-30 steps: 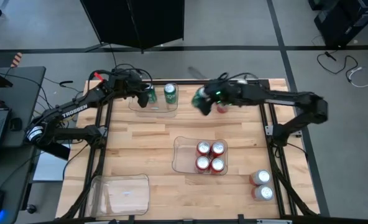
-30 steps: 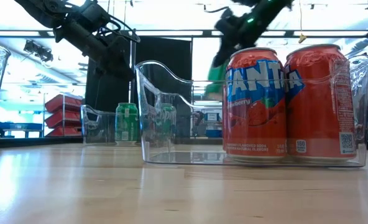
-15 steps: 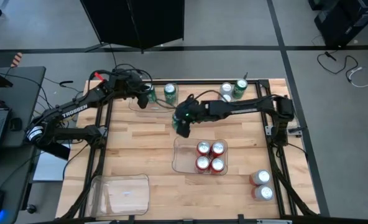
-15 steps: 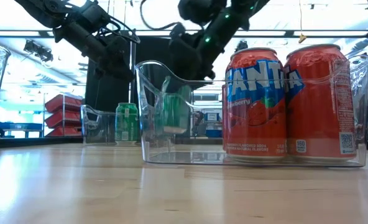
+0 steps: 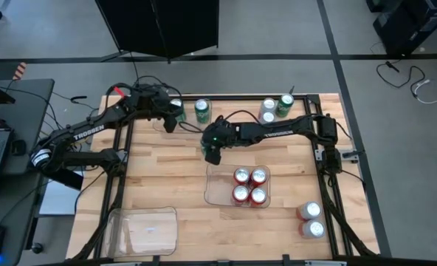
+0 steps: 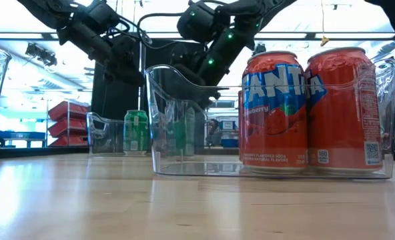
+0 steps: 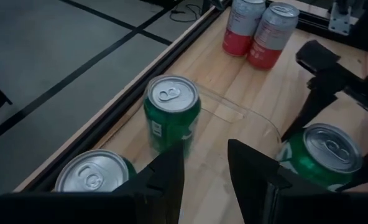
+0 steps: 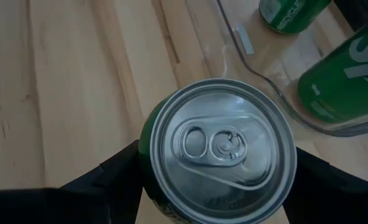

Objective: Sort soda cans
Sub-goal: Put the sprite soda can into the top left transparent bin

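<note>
One green can (image 8: 218,152) stands upright, clamped in the right gripper (image 5: 212,148), just beside the green-can tray (image 5: 185,130); left gripper (image 5: 172,116) hovers empty above that tray.

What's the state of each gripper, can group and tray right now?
right gripper: shut on green can
left gripper: open, empty
red cans: four, upright in middle tray
silver-white cans: two, upright on table
front-left tray: empty

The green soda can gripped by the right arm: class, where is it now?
In the high view, the green soda can sits in the right gripper at the table's middle, between the clear plastic tray holding green cans and the clear plastic tray of four red cans.
</note>
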Robot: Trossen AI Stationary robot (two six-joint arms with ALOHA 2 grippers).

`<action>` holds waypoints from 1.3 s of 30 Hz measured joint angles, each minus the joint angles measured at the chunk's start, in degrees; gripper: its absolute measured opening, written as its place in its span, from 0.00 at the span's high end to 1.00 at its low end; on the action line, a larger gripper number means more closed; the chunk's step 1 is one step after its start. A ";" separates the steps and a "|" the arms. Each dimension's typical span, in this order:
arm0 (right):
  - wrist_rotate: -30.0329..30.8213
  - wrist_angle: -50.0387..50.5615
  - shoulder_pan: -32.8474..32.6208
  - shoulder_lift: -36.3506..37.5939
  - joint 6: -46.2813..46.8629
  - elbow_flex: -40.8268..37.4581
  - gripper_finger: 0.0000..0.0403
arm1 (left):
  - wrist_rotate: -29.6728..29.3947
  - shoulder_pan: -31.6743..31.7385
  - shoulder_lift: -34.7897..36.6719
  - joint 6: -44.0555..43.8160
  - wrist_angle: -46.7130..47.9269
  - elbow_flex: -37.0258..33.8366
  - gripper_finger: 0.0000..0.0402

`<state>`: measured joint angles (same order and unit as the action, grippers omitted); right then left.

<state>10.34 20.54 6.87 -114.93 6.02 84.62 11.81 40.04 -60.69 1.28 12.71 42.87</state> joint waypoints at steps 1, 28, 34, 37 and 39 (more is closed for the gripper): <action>-0.48 -0.14 0.00 0.00 0.02 -0.02 0.29 | 0.00 -0.27 0.00 0.00 0.00 0.00 0.69; 0.26 7.71 -0.62 4.87 -4.89 6.84 0.16 | 0.98 -1.58 0.04 -0.46 0.94 2.64 0.68; 1.21 15.95 -1.56 10.25 -4.31 7.23 0.19 | 5.43 -1.78 0.04 -0.46 2.60 5.44 0.68; 9.16 16.43 -3.55 12.57 -3.25 4.16 0.34 | 5.66 -2.96 0.02 0.28 5.36 6.70 0.69; 13.17 15.83 -4.46 13.43 -3.05 0.99 0.50 | 5.68 -4.14 0.00 1.41 7.21 7.59 0.69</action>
<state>23.51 36.37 2.42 -101.50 2.98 85.61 17.49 35.90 -60.68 2.69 19.91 50.46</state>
